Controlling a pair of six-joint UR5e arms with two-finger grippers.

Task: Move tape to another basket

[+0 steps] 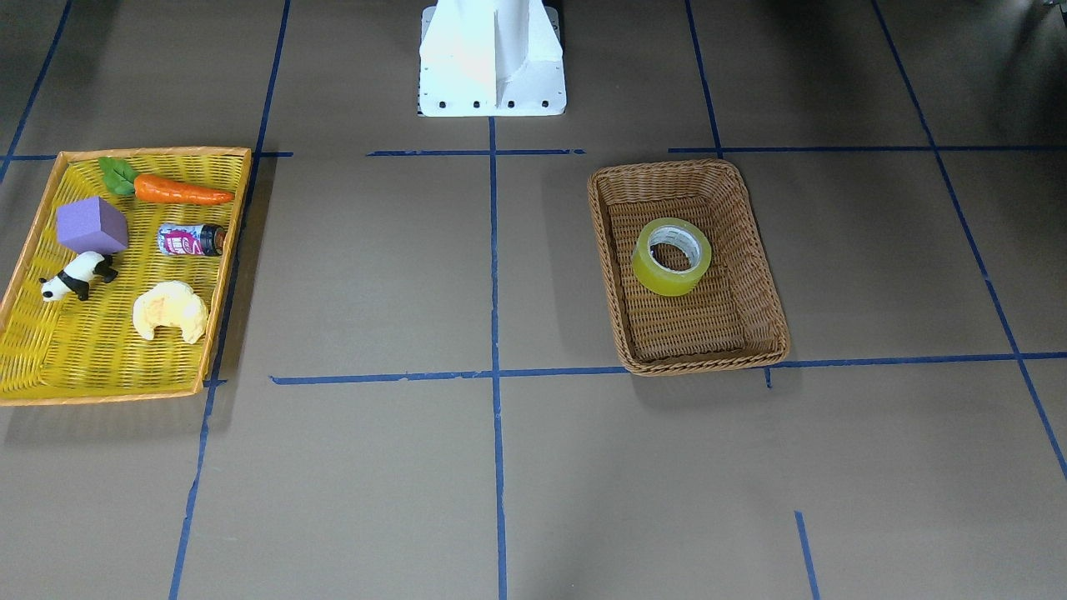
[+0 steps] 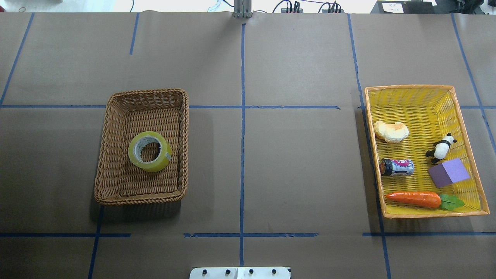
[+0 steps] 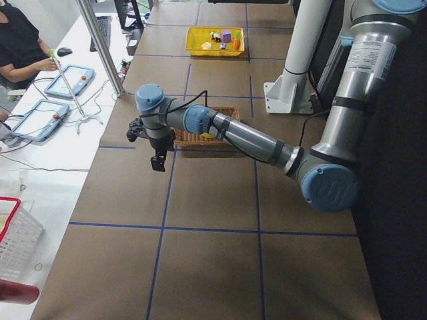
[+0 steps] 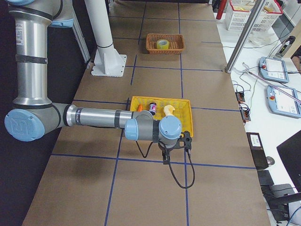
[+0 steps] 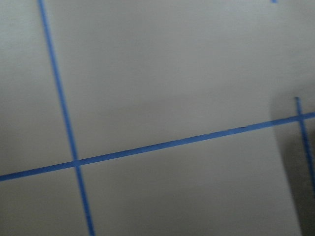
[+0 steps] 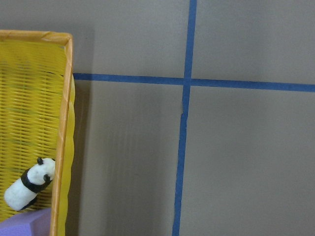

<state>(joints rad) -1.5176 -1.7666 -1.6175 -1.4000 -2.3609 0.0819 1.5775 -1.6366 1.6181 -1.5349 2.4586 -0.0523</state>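
Note:
The yellow-green tape [image 1: 672, 257] lies flat inside the brown wicker basket [image 1: 704, 363]; the overhead view shows the tape [image 2: 149, 151] in the middle of the basket [image 2: 135, 200]. My left gripper [image 3: 158, 162] shows only in the exterior left view, hanging above the table beyond the basket's outer side, away from the tape. My right gripper [image 4: 165, 157] shows only in the exterior right view, above the table just past the yellow tray. I cannot tell whether either gripper is open or shut. Neither wrist view shows fingers.
A flat yellow tray [image 2: 430, 214] with an orange rim holds a croissant [image 2: 390, 131], a panda figure [image 2: 440, 148], a small can [image 2: 396, 167], a purple block [image 2: 448, 173] and a carrot [image 2: 414, 198]. The robot's white base [image 1: 492, 58] stands on the table between the two arms.

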